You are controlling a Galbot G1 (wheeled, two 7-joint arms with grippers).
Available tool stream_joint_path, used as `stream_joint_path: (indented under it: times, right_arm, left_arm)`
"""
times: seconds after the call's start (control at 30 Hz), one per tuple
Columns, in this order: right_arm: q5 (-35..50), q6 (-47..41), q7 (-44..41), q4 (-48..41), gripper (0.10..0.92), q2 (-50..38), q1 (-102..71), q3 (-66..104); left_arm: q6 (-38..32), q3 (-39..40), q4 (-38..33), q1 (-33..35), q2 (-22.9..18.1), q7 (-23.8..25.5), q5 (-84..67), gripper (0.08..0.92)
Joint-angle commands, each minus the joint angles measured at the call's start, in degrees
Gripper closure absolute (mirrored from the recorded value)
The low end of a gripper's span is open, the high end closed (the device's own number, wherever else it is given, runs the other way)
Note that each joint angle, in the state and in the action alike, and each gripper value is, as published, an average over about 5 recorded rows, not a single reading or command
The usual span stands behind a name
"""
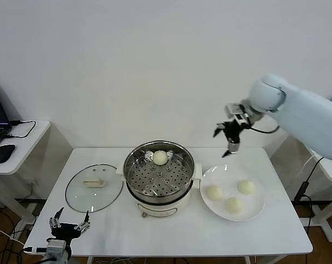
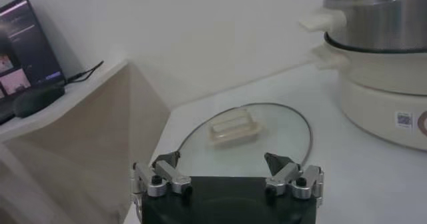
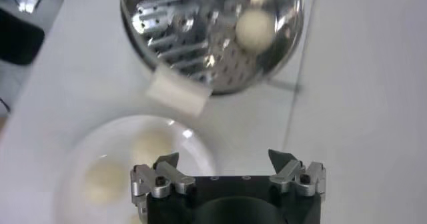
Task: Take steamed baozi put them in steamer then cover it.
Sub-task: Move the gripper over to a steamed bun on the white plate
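The right arm (image 1: 311, 118) has a smooth, pale blue-white shell with a rounded joint and a thin black cable at its wrist. Both grippers, right gripper (image 1: 230, 142) and left gripper (image 1: 69, 224), are black-bodied with silver metal linkages, dark screws and pointed black jaws.

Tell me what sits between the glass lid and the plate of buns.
The steamer, holding one baozi, stands between the cover and the plate, shown in the head view.

Steamer (image 2: 373, 59) cut off at edge
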Motion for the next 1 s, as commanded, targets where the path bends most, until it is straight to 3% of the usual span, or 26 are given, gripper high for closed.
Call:
stream_joint_path:
  times: [0.03,0.4,1.0]
  right_arm:
    - [-1.76,-10.09,-0.10,5.05,0.203,-6.62,-8.29,4.94]
    - [-8.41,-7.14,3.42,-0.20,0.203,0.26,-24.26,12.26]
    - [-12.43,-4.97,7.00,-5.42,0.203,6.60,-28.24,13.43]
  left_arm:
    - [0.27,-0.05,-1.22,0.29,-0.04,0.07,-0.61,0.177]
    - [0.39,-0.69,-2.65,2.24,-0.34,0.01,-0.44,0.177]
    - [0.36,-0.90,-2.31,2.57,-0.61,-0.16,-0.32,0.177]
